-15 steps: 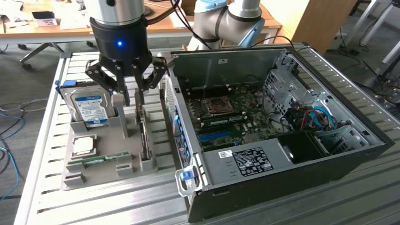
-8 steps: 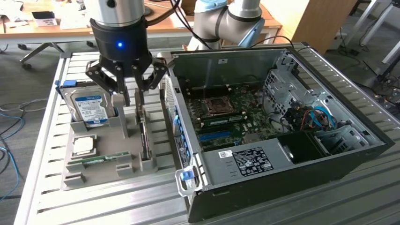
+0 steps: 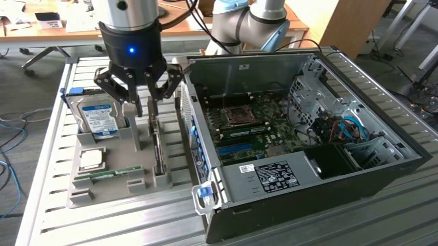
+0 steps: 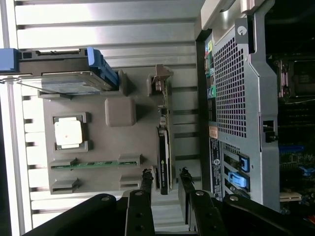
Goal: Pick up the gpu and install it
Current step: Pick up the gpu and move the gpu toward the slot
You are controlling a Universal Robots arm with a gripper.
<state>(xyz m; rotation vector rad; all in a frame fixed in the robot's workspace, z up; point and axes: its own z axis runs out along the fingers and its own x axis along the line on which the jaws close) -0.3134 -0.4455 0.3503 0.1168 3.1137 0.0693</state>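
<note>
The gpu (image 3: pixel 158 149) stands on its edge in a slot of the grey holder tray (image 3: pixel 116 197), a thin green card with a black cooler face (image 4: pixel 163 152). My gripper (image 3: pixel 145 114) hangs just over the card, beside the open computer case (image 3: pixel 308 154). In the wrist view the gripper (image 4: pixel 165 180) is open, with one finger on each side of the card's end and a small gap to the card on both sides. Nothing is held. The motherboard (image 3: pixel 250 128) lies bare inside the case.
On the same tray are a hard drive with a blue-white label (image 3: pixel 98 119), a silver processor (image 3: pixel 92 158) and a thin RAM stick (image 3: pixel 110 174). The case's rear wall (image 4: pixel 236 108) stands close to the gpu. The slatted metal table (image 3: pixel 102 225) carries everything.
</note>
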